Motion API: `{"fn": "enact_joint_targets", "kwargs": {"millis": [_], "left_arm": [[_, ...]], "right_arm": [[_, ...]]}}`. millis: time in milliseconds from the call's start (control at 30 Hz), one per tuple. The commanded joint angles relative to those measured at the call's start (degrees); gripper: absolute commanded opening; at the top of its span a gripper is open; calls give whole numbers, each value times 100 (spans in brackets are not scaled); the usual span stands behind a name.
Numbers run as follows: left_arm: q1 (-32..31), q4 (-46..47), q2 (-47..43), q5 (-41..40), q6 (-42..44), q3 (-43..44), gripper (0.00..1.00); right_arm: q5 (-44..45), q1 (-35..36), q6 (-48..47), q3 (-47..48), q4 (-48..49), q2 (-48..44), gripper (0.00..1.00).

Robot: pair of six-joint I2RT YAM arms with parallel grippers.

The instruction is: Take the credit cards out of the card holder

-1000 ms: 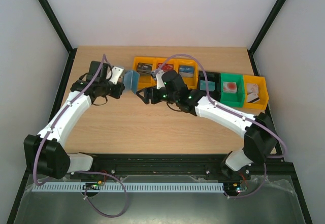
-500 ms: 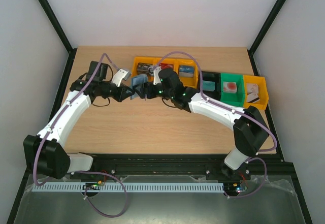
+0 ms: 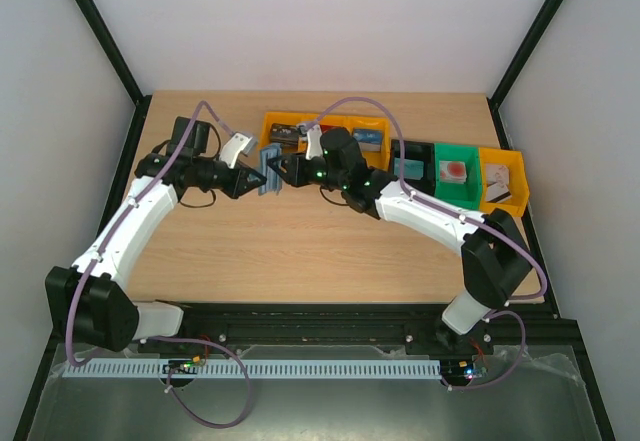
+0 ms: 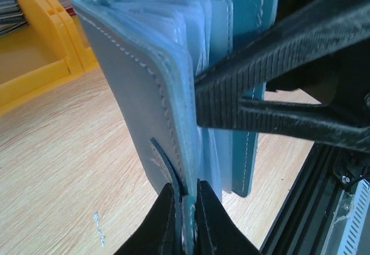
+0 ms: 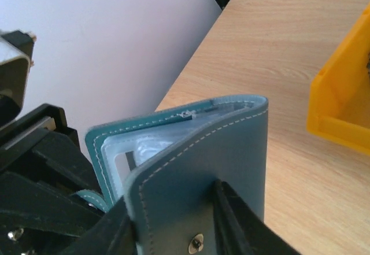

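Observation:
A teal leather card holder [image 3: 265, 173] hangs half open above the table between my two grippers. My left gripper [image 4: 186, 211] is shut on the lower edge of one cover, by the strap. My right gripper [image 5: 173, 232] is closing on the other cover [image 5: 202, 174]. One finger [image 5: 234, 220] lies on that cover's outer face beside the snap, the other [image 4: 272, 64] sits inside against the sleeves. Clear pale plastic sleeves [image 4: 185, 29] fan out between the covers. The credit cards sit inside them and I cannot make out single cards.
A row of bins stands along the back: yellow bins [image 3: 325, 139] just behind the holder, then a black bin [image 3: 408, 168], a green bin [image 3: 455, 179] and a further yellow bin [image 3: 503, 183], each with small items. Bare wood [image 3: 300, 251] lies below the grippers.
My right gripper has moved left onto the holder and is closing on its free cover. The left gripper has kept its grip and shifted slightly right with the holder.

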Motion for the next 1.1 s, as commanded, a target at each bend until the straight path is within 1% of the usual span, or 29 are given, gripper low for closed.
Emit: {"fn": "enact_joint_targets", "kwargs": {"millis": [0,133,167,267,333,467,500,567,700,767,800,900,967,1067], "left_arm": [[-46,-116,-38,793,195,192,2],[-14,-216,-46,1096,248,249,2],[12,-231,-46,1184,249,260,2],[123,-230,-53,1342,240,265,2],[205,-189,-61,1342,192,255,3],[231,-96,-65,1238,158,154,35],[231,-65,-65,1242,149,117,40],[236,-56,-65,1289,142,77,42],[236,-96,-73,1328,194,97,27],[248,-106,-81,1363,196,96,25],[260,-113,-85,1393,195,98,21],[266,-98,-103,1401,198,86,4],[274,-102,-136,1391,204,68,2],[324,-113,-172,1431,212,63,2]], "right_arm": [[362,-33,-111,61,41,-83,22],[371,-67,-234,45,-146,-157,4],[359,-82,-254,34,-176,-186,2],[178,-171,-324,-87,-171,-361,2],[-95,-244,-400,-195,-108,-490,2],[-880,-293,-618,-249,-63,-637,2],[-1061,-289,-648,-240,-44,-661,2],[-1400,-290,-693,-244,25,-708,2],[-1849,-354,-771,-310,187,-879,2],[-1960,-457,-780,-339,176,-962,2],[-1983,-507,-795,-352,129,-995,2],[-2147,-553,-834,-350,46,-1047,2],[-2230,-553,-851,-367,18,-1088,2],[-1954,-590,-940,-439,-55,-1224,2]]}}
